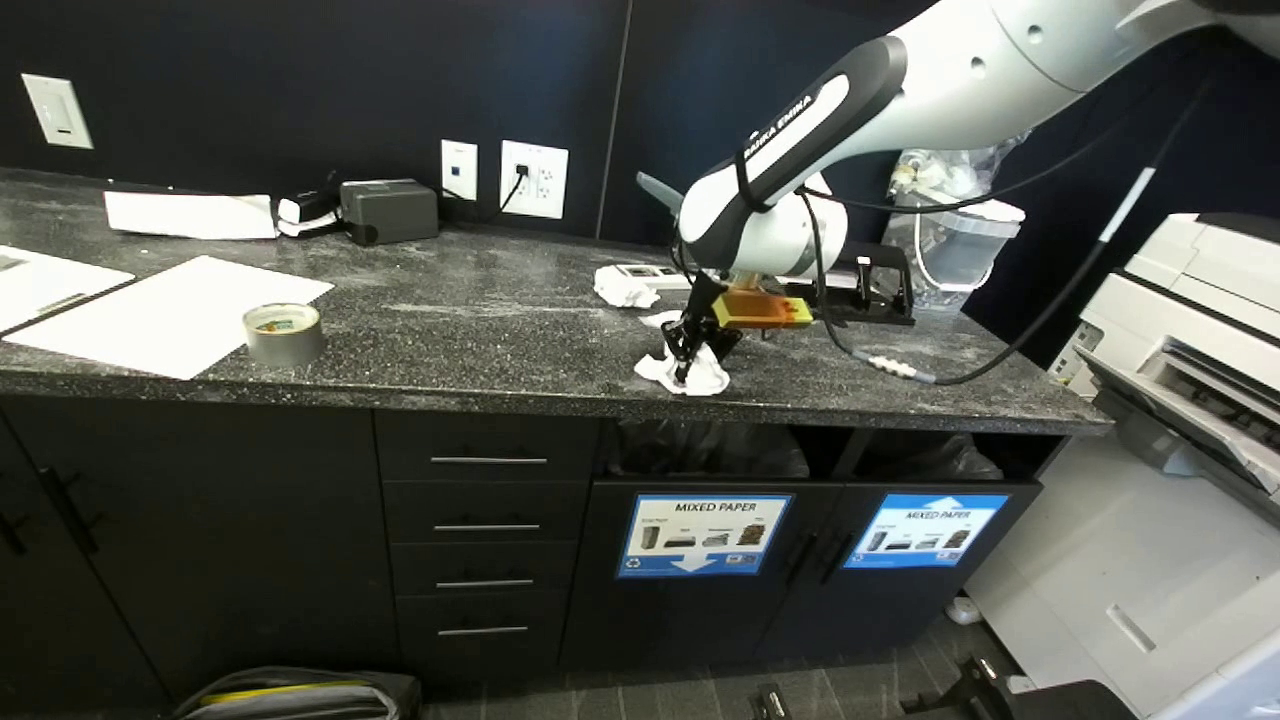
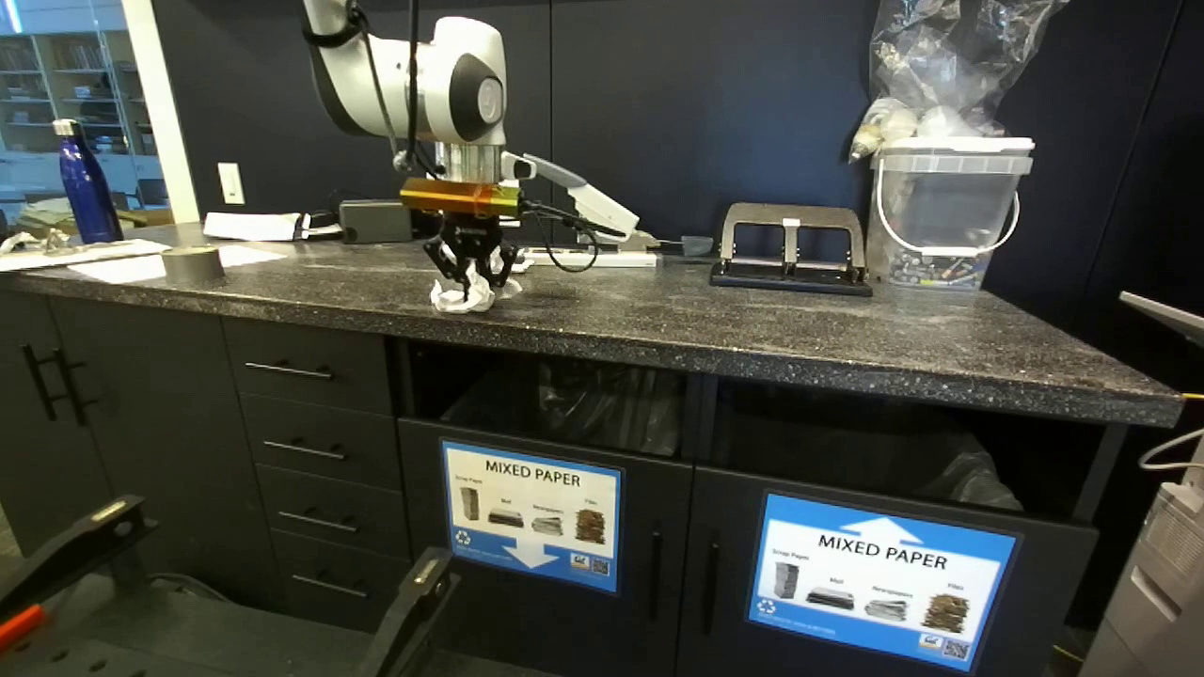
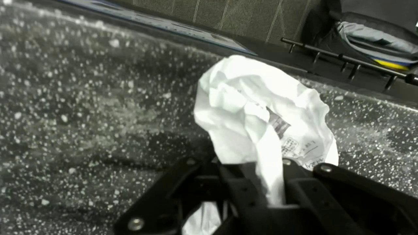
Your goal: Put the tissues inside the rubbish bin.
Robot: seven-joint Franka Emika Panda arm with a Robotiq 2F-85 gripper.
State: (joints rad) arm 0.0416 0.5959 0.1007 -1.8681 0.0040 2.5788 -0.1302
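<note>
Countertop (image 2: 696, 315) overhangs bins (image 2: 616, 409); hole punch (image 2: 818, 218) beside bucket (image 2: 950, 207); fingers (image 3: 240, 187) clamped on crumpled paper (image 3: 258, 94)

The crumpled paper (image 3: 233, 117) is matt and creased, the worktop (image 2: 602, 315) speckled and stone-like, the bucket (image 2: 941, 205) smooth translucent plastic, the bottle (image 2: 87, 193) glossy, the drawer handles (image 1: 488, 460) metallic.

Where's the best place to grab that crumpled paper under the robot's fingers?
Probably pinch the crumpled paper by its raised fold, coming from above. That fold stands narrow between the fingers, while the rest spreads wider over the countertop.
</note>
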